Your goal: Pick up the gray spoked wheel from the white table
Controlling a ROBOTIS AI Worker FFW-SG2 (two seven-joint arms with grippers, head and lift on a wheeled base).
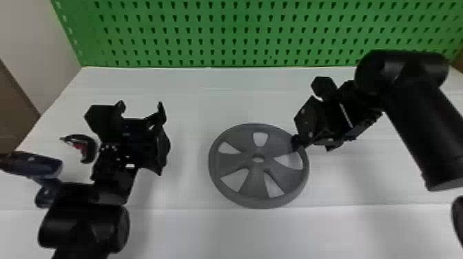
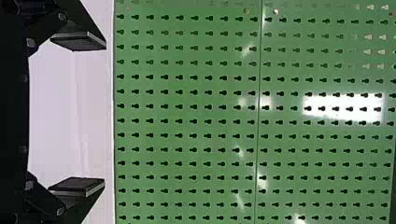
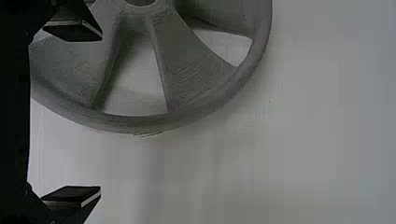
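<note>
A gray spoked wheel (image 1: 230,162) lies flat on the white bench (image 1: 206,96), near the middle of the head view, with the white surface visible through the gaps between its broad spokes. At the wheel's right side, the right gripper (image 1: 313,137) hangs tipped downward at the rim (image 1: 303,179), its jaws spread wide and holding nothing. The right wrist view places one finger (image 3: 72,30) over the wheel, between hub (image 3: 140,1) and rim, and the other outside the rim above bare bench; whether either touches the wheel cannot be told. The right arm (image 1: 413,120) comes in from the right edge. Across the bench, to the left of the wheel and well apart from it, the left gripper (image 1: 140,106) faces the green pegboard (image 1: 227,24) with its jaws parted wide and empty. In the left wrist view, its two flat pads (image 2: 77,42) stand well apart, and bright reflections mark the board beyond. A dark blue object (image 1: 34,165) and a curved dark object with a red patch (image 1: 91,148) sit to the left of that gripper. The pegboard stands upright along the far edge of the bench, with rows of keyhole-shaped slots.
</note>
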